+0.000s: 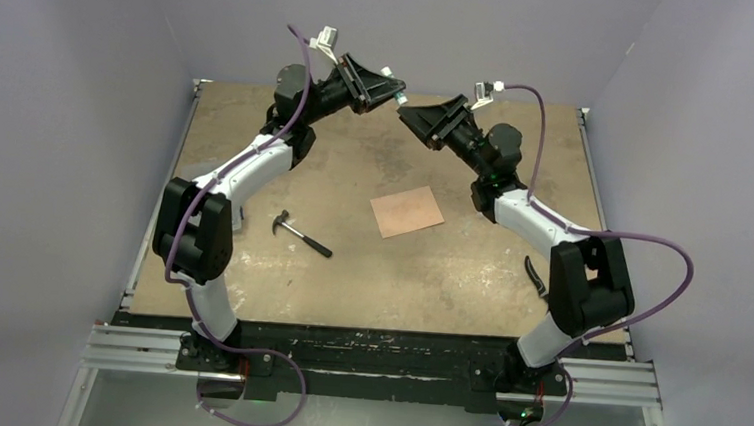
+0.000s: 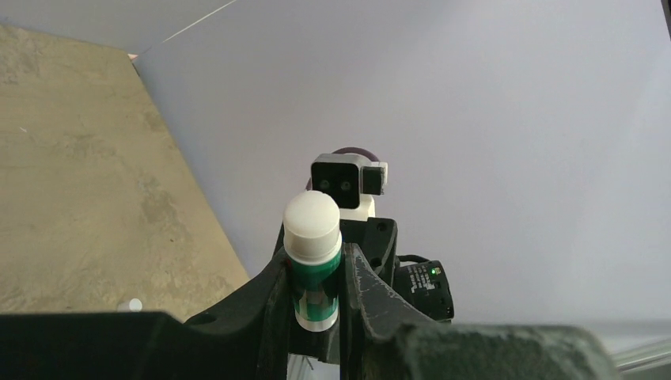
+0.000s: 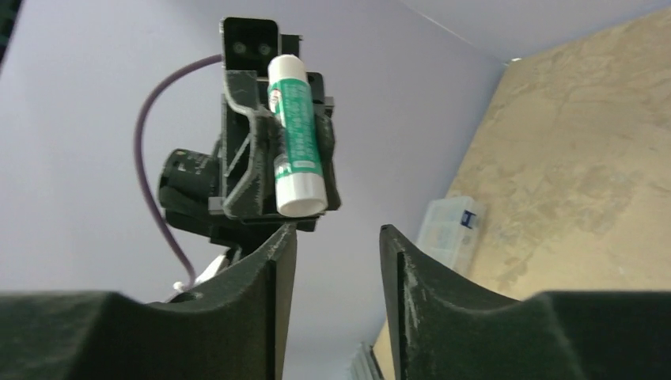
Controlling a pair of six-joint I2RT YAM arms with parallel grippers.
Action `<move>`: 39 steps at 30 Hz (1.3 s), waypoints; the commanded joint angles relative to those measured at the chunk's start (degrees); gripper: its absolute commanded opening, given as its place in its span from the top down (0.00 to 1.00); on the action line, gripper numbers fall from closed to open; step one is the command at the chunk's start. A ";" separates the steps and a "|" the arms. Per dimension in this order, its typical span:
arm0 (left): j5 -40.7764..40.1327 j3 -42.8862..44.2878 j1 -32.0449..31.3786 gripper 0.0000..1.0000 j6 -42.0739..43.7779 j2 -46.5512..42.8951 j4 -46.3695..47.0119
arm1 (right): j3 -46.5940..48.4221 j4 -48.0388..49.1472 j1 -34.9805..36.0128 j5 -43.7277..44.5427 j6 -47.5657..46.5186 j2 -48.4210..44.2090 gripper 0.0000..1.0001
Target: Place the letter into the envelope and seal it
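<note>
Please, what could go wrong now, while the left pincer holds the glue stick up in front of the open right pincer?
1. The left pincer grips the glue stick only by its green body, high above the table. A push from the right pincer might make it slip and fall.
2. The two pincers are almost tip to tip, so a small aiming error could make them collide.

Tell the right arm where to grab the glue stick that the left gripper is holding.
Take the glue stick by its bare white end, the lower one in the right wrist view, probably straight on from where the open right gripper faces it, jaws closing across the round barrel. The left gripper clamps the green middle, so only the ends stick out.
</note>
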 commanded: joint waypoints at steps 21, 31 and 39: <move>1.42 -0.36 -0.01 1.00 -0.39 -1.65 3.53 | 0.29 14.40 0.01 -0.67 5.11 1.89 0.43; 1.60 -0.69 -0.01 1.00 -0.95 -1.85 3.95 | 2.47 13.85 0.05 0.02 5.19 4.40 0.59; -1.06 -1.22 -0.01 1.00 2.22 -3.06 -1.90 | 5.51 7.40 0.88 2.48 -14.68 4.29 1.00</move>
